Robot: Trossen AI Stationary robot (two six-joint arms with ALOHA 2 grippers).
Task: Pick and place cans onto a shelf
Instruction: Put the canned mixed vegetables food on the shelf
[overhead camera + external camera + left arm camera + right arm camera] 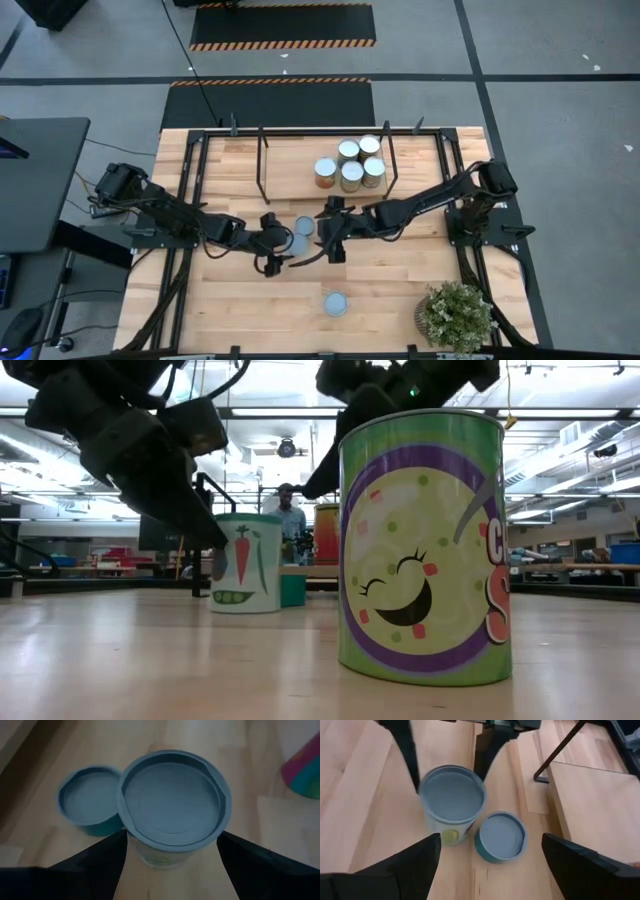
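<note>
A white can (296, 243) with a grey top and a carrot label (245, 565) stands near the table's middle, with a shorter teal can (305, 227) just beyond it. My left gripper (288, 245) has a finger on each side of the white can (172, 805). My right gripper (325, 235) is open and empty, facing both cans from the table's right (491, 865). Several cans (350, 165) stand on the shelf (290, 165). A green can (336, 303) stands alone near the front edge. My left gripper has the white can's side wall (131, 845) between its two fingers (100, 865), just below the rim. The fingers come from the table's left, slanting down. The can is upright, and its bottom (243, 608) looks to be on the table.
The shelf's black posts (262, 160) rise at the far side. A potted plant (455, 315) sits at the front right corner. The teal can (501, 835) is close beside the held can. Bare table lies around the green can (425, 545).
</note>
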